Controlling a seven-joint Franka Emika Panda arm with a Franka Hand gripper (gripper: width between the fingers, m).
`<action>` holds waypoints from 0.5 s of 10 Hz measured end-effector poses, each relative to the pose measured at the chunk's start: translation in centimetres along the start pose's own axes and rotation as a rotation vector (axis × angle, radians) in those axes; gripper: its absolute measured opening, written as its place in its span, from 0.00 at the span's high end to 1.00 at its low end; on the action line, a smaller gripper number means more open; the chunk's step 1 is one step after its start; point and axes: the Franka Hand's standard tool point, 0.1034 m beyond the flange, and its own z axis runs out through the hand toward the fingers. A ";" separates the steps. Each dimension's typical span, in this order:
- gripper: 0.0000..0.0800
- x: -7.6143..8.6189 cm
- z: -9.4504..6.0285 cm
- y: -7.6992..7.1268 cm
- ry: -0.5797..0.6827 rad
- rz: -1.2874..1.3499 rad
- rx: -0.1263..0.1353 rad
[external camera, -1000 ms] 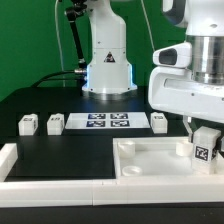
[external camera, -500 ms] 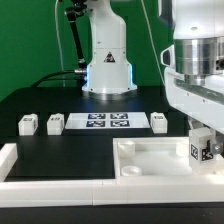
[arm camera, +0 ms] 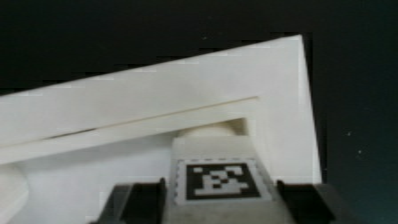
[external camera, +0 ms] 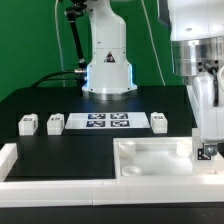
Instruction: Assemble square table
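The square table's white slab (external camera: pixel 150 160) lies at the front right of the black table, recessed side up. Gripped by its sides, a small white leg (external camera: pixel 207 152) with a black-and-white tag stands at the slab's near right corner, and my gripper (external camera: pixel 207 146) is shut on it. In the wrist view the tagged leg (arm camera: pixel 217 180) sits between the two dark fingers (arm camera: pixel 134 203), over the corner recess of the slab (arm camera: pixel 160 100). Three more legs (external camera: pixel 28 124) (external camera: pixel 55 123) (external camera: pixel 159 121) stand in a row behind. Whether the held leg touches the slab I cannot tell.
The marker board (external camera: pixel 107 122) lies between the loose legs. Long white border rails (external camera: pixel 60 172) run along the front and the exterior view's left edge. The robot's base (external camera: pixel 108 65) stands at the back, before a green backdrop.
The wrist has turned about its vertical axis with the leg in its grip, now edge-on to the exterior camera. The leg has hardly shifted in the exterior view.
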 end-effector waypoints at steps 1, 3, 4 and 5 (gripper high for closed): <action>0.56 0.0 0.0 0.1 0.002 -0.066 -0.003; 0.38 0.0 -0.1 0.1 0.001 -0.331 -0.019; 0.23 0.2 -0.2 0.0 0.003 -0.508 -0.019; 0.20 0.0 -0.4 0.3 0.000 -0.551 -0.032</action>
